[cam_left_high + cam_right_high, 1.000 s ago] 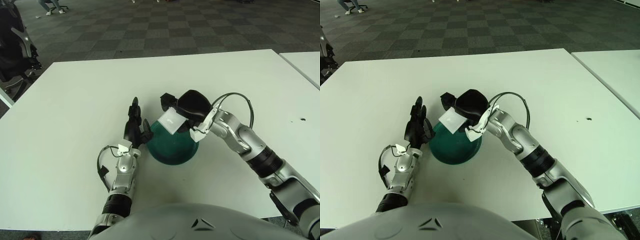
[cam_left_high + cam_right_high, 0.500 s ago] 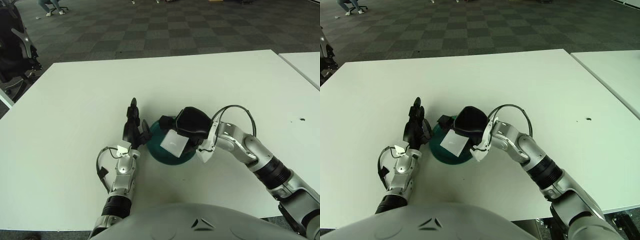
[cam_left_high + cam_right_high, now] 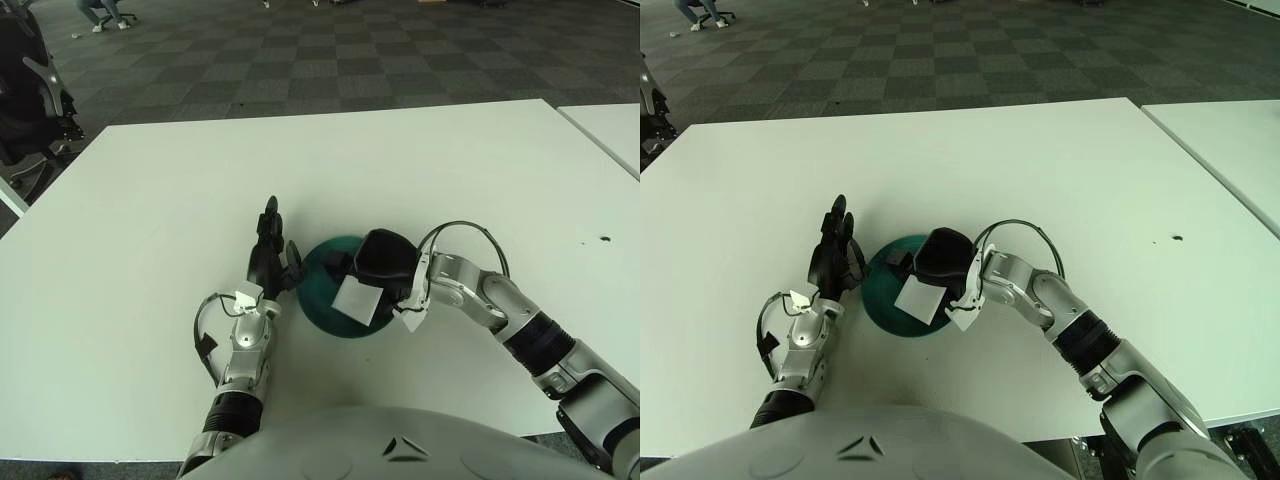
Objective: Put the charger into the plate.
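A dark teal plate (image 3: 322,300) sits on the white table (image 3: 150,190) just in front of me. My right hand (image 3: 352,274), in a black glove, hangs low over the plate with its fingers curled on a white square charger (image 3: 355,297). The charger is tilted, low over the plate's near half; I cannot tell if it touches the plate. My left hand (image 3: 270,255) stands upright with its fingers straight, right beside the plate's left rim and holding nothing. The scene also shows in the right eye view, with the charger (image 3: 920,300) over the plate (image 3: 885,300).
A second white table (image 3: 612,125) stands at the far right across a narrow gap. A black chair (image 3: 30,100) is beyond the table's left corner. A small dark mark (image 3: 604,240) is on the table at the right.
My right hand has come down and toward me with the charger, from above the plate's far rim to low over the plate. My left hand has stayed beside the plate.
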Controlling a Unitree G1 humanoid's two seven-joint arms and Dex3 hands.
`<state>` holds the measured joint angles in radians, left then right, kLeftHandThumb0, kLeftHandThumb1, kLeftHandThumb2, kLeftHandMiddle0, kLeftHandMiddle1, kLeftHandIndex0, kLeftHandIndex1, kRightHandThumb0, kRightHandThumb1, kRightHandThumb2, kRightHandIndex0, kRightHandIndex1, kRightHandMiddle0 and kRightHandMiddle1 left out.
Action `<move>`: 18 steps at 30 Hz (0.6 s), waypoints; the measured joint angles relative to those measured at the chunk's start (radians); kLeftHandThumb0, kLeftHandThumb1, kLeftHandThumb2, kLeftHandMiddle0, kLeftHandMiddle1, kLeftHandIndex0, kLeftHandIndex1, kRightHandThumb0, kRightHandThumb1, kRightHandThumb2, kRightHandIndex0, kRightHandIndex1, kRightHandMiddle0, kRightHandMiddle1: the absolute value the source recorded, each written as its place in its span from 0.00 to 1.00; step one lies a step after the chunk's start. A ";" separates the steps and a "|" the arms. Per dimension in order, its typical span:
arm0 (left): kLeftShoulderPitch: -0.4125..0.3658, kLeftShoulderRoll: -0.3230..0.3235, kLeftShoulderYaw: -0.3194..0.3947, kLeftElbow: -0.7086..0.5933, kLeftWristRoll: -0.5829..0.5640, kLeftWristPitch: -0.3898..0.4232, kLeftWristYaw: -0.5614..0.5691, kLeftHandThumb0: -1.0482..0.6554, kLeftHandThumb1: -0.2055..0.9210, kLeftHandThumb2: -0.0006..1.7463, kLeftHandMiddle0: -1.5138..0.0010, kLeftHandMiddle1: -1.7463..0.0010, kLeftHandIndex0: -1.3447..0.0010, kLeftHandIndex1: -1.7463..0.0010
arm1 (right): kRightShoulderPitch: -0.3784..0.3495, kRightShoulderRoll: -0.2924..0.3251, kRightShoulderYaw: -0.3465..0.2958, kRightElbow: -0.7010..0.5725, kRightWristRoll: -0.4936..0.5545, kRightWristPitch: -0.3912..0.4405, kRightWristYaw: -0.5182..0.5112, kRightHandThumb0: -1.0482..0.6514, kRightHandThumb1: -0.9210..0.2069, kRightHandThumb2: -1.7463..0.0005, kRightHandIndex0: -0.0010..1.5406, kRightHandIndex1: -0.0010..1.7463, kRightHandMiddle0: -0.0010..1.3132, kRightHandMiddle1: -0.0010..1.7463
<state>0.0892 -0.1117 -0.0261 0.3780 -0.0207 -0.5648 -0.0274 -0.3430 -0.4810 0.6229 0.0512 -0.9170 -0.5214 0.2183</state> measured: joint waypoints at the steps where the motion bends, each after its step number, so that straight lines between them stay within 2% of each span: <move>1: 0.000 0.000 0.000 0.000 0.000 0.000 0.000 0.05 1.00 0.64 0.96 1.00 1.00 0.87 | -0.004 0.005 0.000 0.012 -0.001 -0.002 0.000 0.37 0.37 0.40 0.74 1.00 0.37 0.98; 7: 0.000 0.000 0.001 0.000 -0.006 0.000 -0.006 0.06 1.00 0.65 0.95 0.99 1.00 0.87 | -0.028 0.028 0.001 0.071 -0.003 -0.005 -0.019 0.37 0.36 0.44 0.72 1.00 0.41 0.93; 18: 0.000 -0.001 0.003 -0.001 -0.010 0.000 -0.015 0.06 1.00 0.65 0.95 1.00 1.00 0.87 | -0.059 0.047 -0.001 0.152 0.002 -0.044 -0.092 0.37 0.34 0.47 0.71 1.00 0.42 0.91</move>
<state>0.0892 -0.1124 -0.0235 0.3773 -0.0306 -0.5649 -0.0424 -0.4017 -0.4338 0.6221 0.2030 -0.9145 -0.5649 0.1264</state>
